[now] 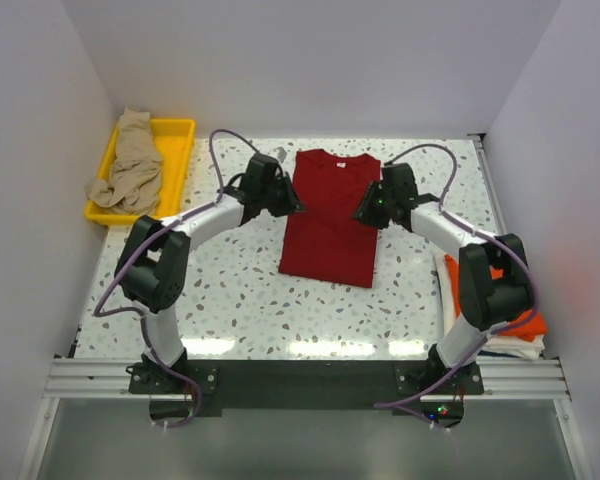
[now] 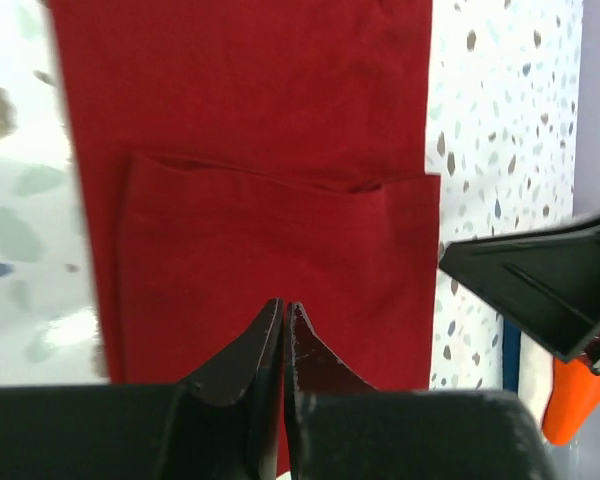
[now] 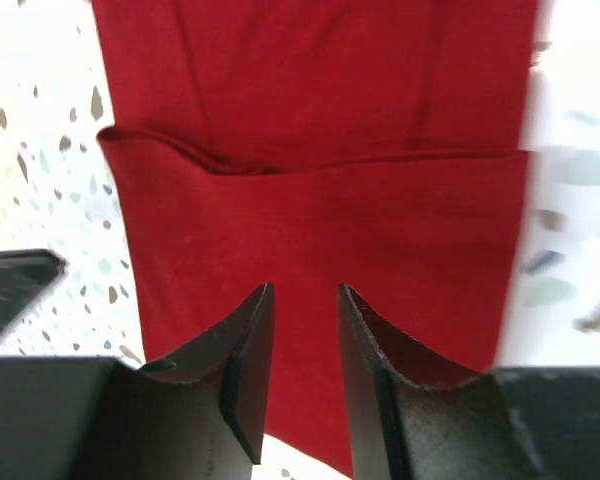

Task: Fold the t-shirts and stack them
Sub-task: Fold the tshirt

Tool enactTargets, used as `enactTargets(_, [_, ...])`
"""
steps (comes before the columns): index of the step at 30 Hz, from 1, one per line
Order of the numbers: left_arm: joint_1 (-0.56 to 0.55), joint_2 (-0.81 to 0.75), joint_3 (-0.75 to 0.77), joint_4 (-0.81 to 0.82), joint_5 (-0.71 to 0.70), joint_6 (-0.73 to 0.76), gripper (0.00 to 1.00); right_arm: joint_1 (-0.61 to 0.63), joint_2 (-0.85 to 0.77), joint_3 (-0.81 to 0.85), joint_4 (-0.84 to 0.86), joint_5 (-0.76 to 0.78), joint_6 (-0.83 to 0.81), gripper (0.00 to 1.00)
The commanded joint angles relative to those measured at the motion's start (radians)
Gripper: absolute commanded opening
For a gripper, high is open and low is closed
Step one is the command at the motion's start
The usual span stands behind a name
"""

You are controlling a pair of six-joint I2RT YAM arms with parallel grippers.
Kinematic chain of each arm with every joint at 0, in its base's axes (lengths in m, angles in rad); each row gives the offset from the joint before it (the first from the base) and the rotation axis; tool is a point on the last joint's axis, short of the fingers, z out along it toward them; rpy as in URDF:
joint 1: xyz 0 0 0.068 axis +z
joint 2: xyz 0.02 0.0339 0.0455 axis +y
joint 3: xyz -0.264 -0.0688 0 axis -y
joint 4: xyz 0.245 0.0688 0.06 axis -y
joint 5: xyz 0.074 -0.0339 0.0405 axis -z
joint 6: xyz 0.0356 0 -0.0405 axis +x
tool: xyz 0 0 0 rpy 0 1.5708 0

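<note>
Dark red t-shirt (image 1: 330, 225) is lying limp, likely sagging when lifted; pinch its side edges. Left gripper (image 2: 283, 305) is sitting closed, right gripper (image 3: 305, 290) narrowly parted.

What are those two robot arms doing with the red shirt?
Both arms hover at either side of the dark red t-shirt, which lies flat on the table with its sleeves folded in. The left gripper is shut and the right gripper slightly open, neither clearly holding cloth. A tan t-shirt waits in the yellow tray. An orange t-shirt and a white t-shirt lie piled at the right.
</note>
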Motion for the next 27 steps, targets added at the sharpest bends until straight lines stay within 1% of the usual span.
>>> enactTargets(1, [-0.046,0.07,0.054,0.013,0.035,0.022,0.07,0.054,0.07,0.075,0.049,-0.024,-0.023,0.34])
enactTargets(2, [-0.055,0.084,0.065,0.012,0.036,0.022,0.06,0.063,0.09,0.088,0.057,-0.03,-0.023,0.32])
enactTargets(3, [-0.055,0.098,0.074,0.021,0.045,0.022,0.05,0.078,0.13,0.1,0.061,-0.035,-0.025,0.26])
enactTargets(4, [-0.055,0.124,0.091,0.029,0.047,0.025,0.05,0.083,0.147,0.127,0.064,-0.038,-0.025,0.24])
enactTargets(7, [-0.04,0.183,0.14,0.039,0.055,0.05,0.05,0.084,0.23,0.193,0.072,-0.046,-0.026,0.23])
enactTargets(9, [-0.022,0.211,0.149,0.07,0.065,0.053,0.05,0.083,0.301,0.233,0.048,-0.05,-0.029,0.23])
enactTargets(10, [0.0,0.237,0.152,0.079,0.071,0.053,0.05,0.083,0.325,0.281,0.034,-0.046,-0.032,0.22])
enactTargets(13, [0.032,0.289,0.166,0.07,0.09,0.045,0.04,0.075,0.406,0.345,-0.012,-0.037,-0.037,0.19])
enactTargets(19, [0.046,0.29,0.097,0.084,0.082,0.036,0.03,0.052,0.442,0.339,-0.011,-0.082,-0.018,0.2])
enactTargets(23, [0.052,0.265,0.065,0.081,0.064,0.027,0.02,0.042,0.423,0.338,-0.012,-0.098,-0.022,0.24])
enactTargets(24, [0.054,0.251,0.053,0.081,0.049,0.024,0.02,0.037,0.423,0.344,-0.011,-0.105,-0.026,0.27])
enactTargets(27, [0.057,0.23,0.033,0.076,0.032,0.014,0.02,0.028,0.428,0.374,-0.046,-0.121,-0.046,0.29])
